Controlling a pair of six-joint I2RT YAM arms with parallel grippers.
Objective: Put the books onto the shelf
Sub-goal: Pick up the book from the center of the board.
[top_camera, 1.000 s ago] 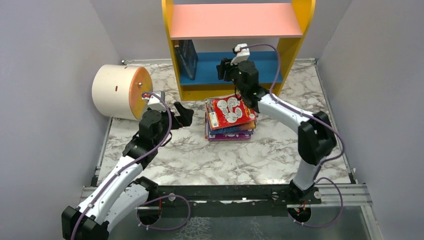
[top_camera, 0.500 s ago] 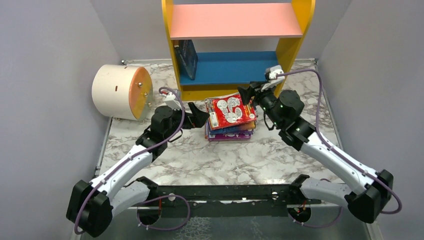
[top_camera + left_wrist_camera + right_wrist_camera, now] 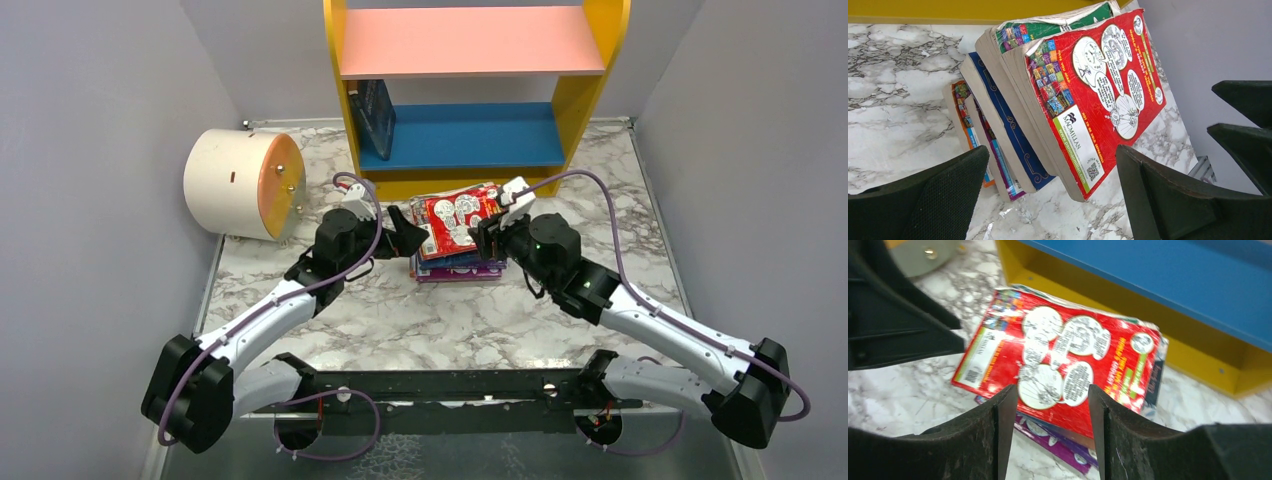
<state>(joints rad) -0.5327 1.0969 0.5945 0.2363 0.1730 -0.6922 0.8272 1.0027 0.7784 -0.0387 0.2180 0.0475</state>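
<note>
A stack of books (image 3: 458, 250) lies on the marble table in front of the shelf (image 3: 585, 110). On top is a red book (image 3: 455, 218) (image 3: 1100, 95) (image 3: 1063, 360) with white cartoon pictures. Under it are green (image 3: 1048, 27), dark blue (image 3: 1010, 127), purple (image 3: 1048, 440) and orange (image 3: 964, 112) ones. One dark blue book (image 3: 375, 115) stands on the blue lower board (image 3: 480, 135) at its left end. My left gripper (image 3: 408, 232) (image 3: 1050, 167) is open at the stack's left edge, its fingers either side of the book corners. My right gripper (image 3: 484, 240) (image 3: 1050, 390) hovers open over the stack's right side, holding nothing.
A cream cylinder with an orange end (image 3: 240, 183) lies left of the shelf, close behind my left arm. The pink upper board (image 3: 470, 40) overhangs the lower one. Grey walls close in both sides. A black rail (image 3: 450, 385) runs along the near edge.
My right arm has pulled back from the shelf's lower board and come down over the right of the stack. My left gripper has moved right, up to the stack's left edge.
</note>
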